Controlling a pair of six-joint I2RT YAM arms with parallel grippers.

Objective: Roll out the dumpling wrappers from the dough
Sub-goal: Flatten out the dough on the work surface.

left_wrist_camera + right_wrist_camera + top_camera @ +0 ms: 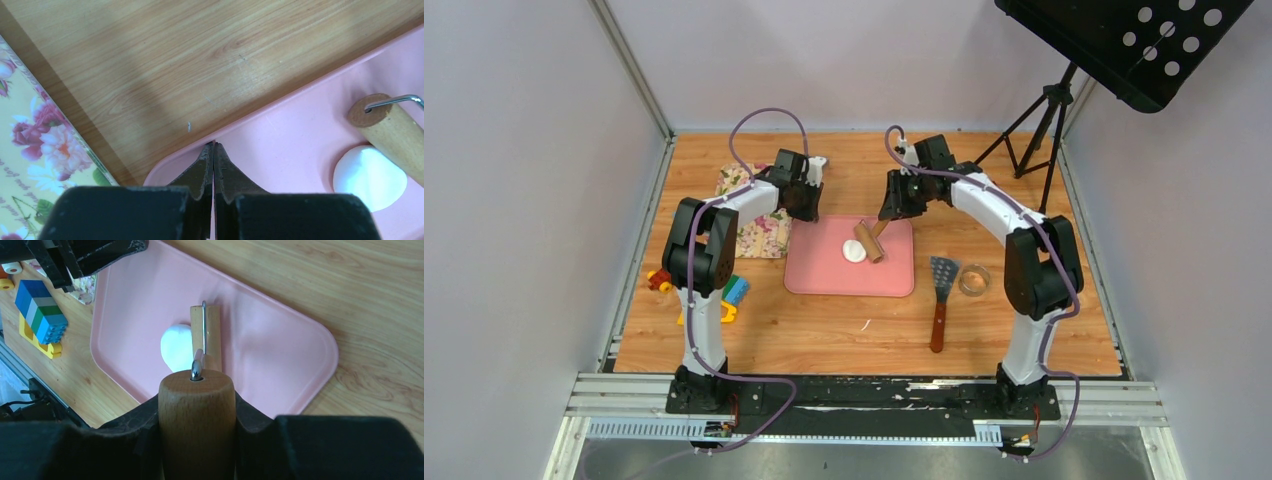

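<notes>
The dough (853,250) is a small white lump on the pink tray (824,275); it also shows in the left wrist view (369,177) and the right wrist view (176,345). No round wrappers are in view. My right gripper (197,405) is shut on the wooden handle of a small rolling pin (869,240). Its roller (206,335) lies against the dough's right side. My left gripper (214,150) is shut and holds nothing. Its tips rest at the tray's back left rim (175,162), near that corner (802,205).
A floral cloth (759,225) lies left of the tray. Coloured toy bricks (729,295) sit at the near left. A slotted spatula (941,290) and a small round clear dish (974,280) lie right of the tray. A tripod stand (1044,120) is at the back right.
</notes>
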